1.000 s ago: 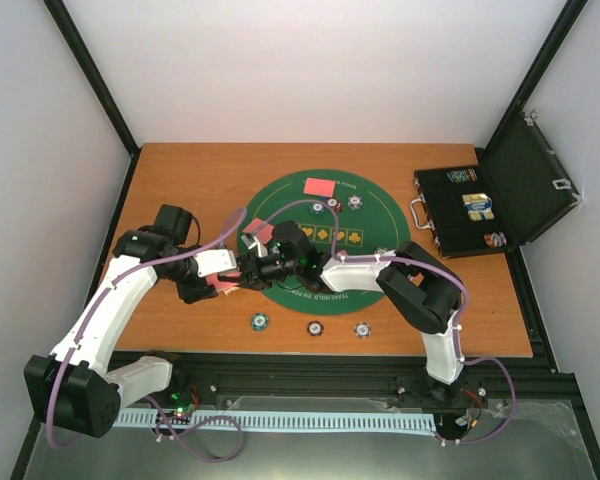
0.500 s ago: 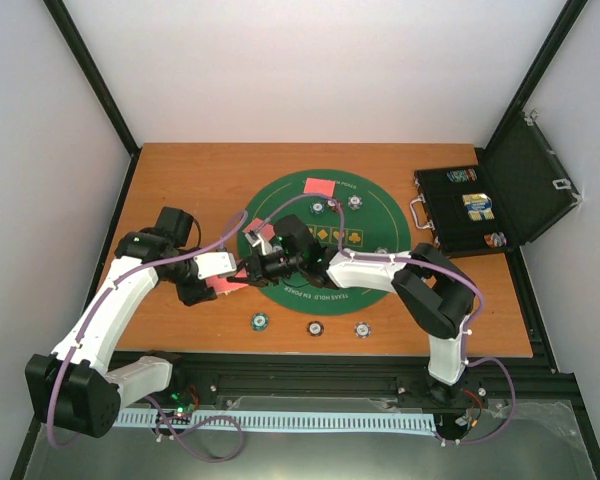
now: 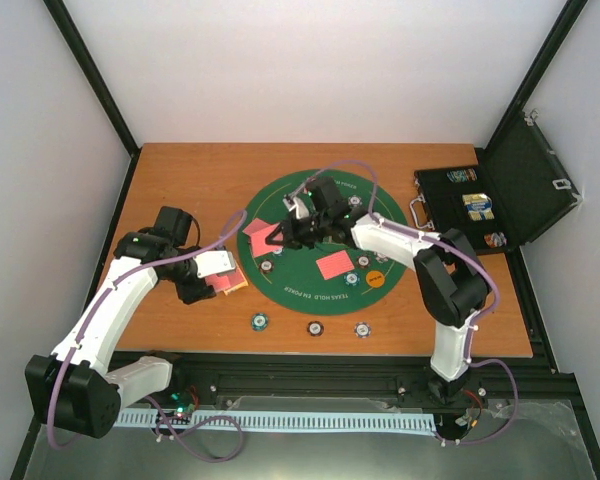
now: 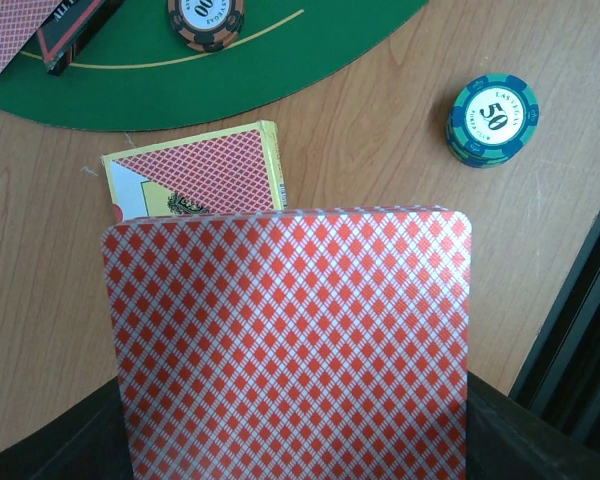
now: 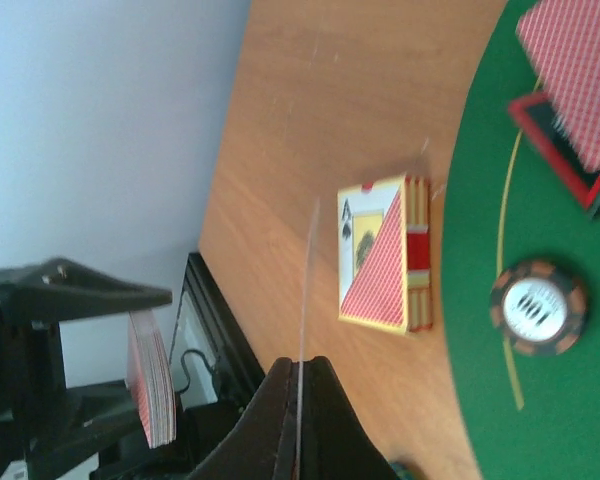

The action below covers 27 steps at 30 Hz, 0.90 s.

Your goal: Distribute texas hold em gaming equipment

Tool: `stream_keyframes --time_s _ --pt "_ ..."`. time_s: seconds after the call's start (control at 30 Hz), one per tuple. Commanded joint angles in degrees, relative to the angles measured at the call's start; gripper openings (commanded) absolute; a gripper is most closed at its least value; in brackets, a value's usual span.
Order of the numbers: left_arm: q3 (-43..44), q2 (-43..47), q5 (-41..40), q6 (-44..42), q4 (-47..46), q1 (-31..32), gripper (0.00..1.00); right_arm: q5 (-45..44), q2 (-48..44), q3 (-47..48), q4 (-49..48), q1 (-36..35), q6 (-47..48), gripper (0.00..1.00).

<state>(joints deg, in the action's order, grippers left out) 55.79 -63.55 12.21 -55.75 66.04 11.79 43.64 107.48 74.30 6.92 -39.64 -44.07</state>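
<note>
Playing cards are what both arms are busy with. The left tool [image 3: 213,279] is clamped on a deck [image 4: 290,350] of them. It holds the deck over the wooden table [image 3: 180,180], beside the yellow card box [image 4: 195,180] and just off the left rim of the green felt mat [image 3: 390,215]. The right tool [image 5: 298,378] is pinched shut on a single card [image 5: 306,290], which shows from its wrist as a pale sliver, edge-on. That tool hangs over the left part of the mat, near a small spread of cards [image 3: 263,238] lying face down. Another little pile [image 3: 334,265] lies nearer the mat's middle.

I'd judge the cards light, thin and slick, with a glossy diamond-lattice back and rounded corners. One card alone will flex and could slip from a loose pinch, so a grip well in from the edge looks safest. The deck is stiffer as a block, but its top cards could shear sideways. Squeezing across the side edges, as the left tool does, keeps them together.

Three poker chips [image 3: 313,326] sit in a row on bare wood near the front edge, and more lie on the felt. The leftmost chip [image 4: 492,118], striped green and blue and marked 50, looks hard and dense. It is probably best taken across its rim. An orange round button [image 3: 376,279] lies flat on the felt. A black case [image 3: 480,210] stands open at the right.
</note>
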Motion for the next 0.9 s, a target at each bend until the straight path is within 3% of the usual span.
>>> stream_keyframes --time_s 0.0,0.37,0.5,0.7,0.87 --pt "1.9 0.9 0.4 -1.0 -0.9 -0.2 0.01 2.8 4.5 6.4 5.7 3.4 4.6 0.03" --pt "2.7 0.7 0.7 -0.3 0.1 -0.2 0.01 2.3 33.5 41.1 20.1 5.2 7.5 0.03" --pt "3.0 0.6 1.2 -0.1 0.5 -0.1 0.01 1.7 39.2 47.7 23.6 5.3 7.4 0.04" --pt "2.2 1.1 1.3 -0.3 0.2 -0.2 0.01 0.0 37.7 47.9 25.3 5.3 8.8 0.40" --pt "2.2 1.1 1.7 0.0 0.4 -0.2 0.01 -2.1 33.9 46.9 29.7 6.0 12.0 0.45"
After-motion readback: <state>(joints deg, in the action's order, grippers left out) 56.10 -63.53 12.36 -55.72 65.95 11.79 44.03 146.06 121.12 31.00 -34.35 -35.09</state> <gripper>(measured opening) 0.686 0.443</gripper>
